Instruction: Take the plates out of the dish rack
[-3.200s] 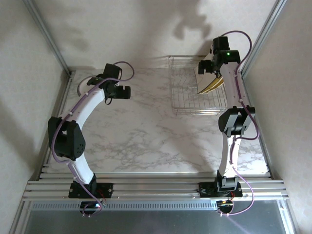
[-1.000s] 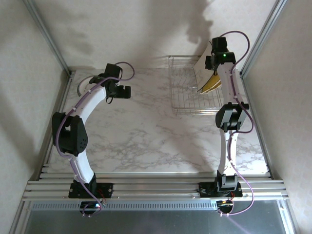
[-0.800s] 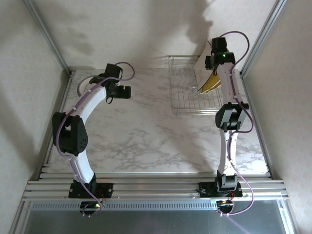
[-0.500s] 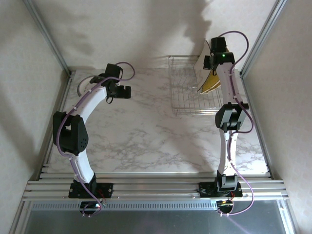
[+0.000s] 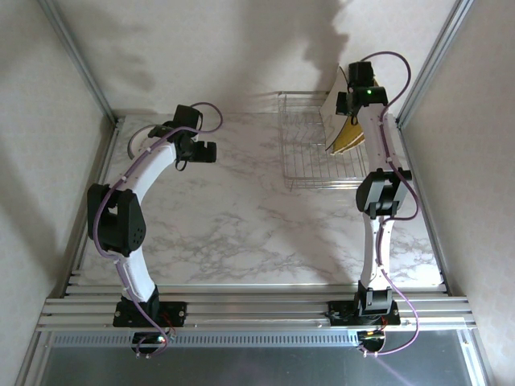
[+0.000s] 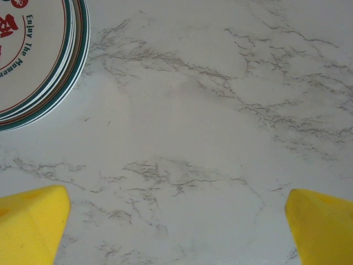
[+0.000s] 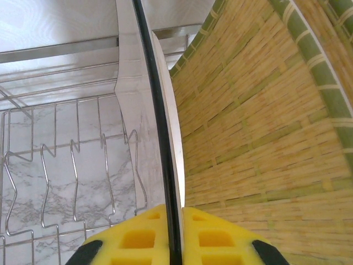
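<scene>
The silver wire dish rack (image 5: 306, 157) stands at the back right of the marble table. In it a white square plate (image 5: 333, 110) with a dark rim stands on edge, a yellow woven plate (image 5: 349, 138) leaning behind it. My right gripper (image 5: 348, 101) is shut on the white plate's top edge; in the right wrist view the rim (image 7: 161, 121) runs between the yellow pads (image 7: 138, 237), and the woven plate (image 7: 259, 116) lies to the right. My left gripper (image 5: 204, 151) hangs open over bare table, beside a stack of round plates (image 6: 33, 61).
Rack wires (image 7: 55, 165) left of the held plate stand free of dishes. The stack of round plates (image 5: 135, 143) sits at the table's back left corner. Metal frame posts (image 5: 80, 60) and walls close in both sides.
The right gripper has come down to the top of the white plate and its jaws have shut on the rim. The left arm has barely moved.
</scene>
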Controlling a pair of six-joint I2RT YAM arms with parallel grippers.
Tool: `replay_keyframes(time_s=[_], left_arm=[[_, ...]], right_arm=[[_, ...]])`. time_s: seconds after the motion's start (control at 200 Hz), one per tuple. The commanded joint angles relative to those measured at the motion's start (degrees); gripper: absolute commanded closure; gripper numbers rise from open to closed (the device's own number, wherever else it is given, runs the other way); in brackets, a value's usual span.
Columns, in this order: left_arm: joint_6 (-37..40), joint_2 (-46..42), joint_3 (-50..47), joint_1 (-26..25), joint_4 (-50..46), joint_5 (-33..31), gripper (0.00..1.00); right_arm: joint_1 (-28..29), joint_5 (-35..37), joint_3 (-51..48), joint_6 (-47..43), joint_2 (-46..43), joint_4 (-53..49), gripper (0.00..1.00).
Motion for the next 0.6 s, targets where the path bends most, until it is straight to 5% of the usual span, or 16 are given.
replay_keyframes(time_s=[0.0,0.596], left_arm=[[0.2,0.0,0.8,0.3,-0.5,0.5,0.00],[-0.3,-2.4,-2.0,-0.1,0.0,1.3,0.00]], right_arm=[[0.6,1.1,-1.9,-0.8,-4.8,-0.4,1.00],[0.7,5.0,-7.8,-3.1,-16.0,-1.9,1.00]])
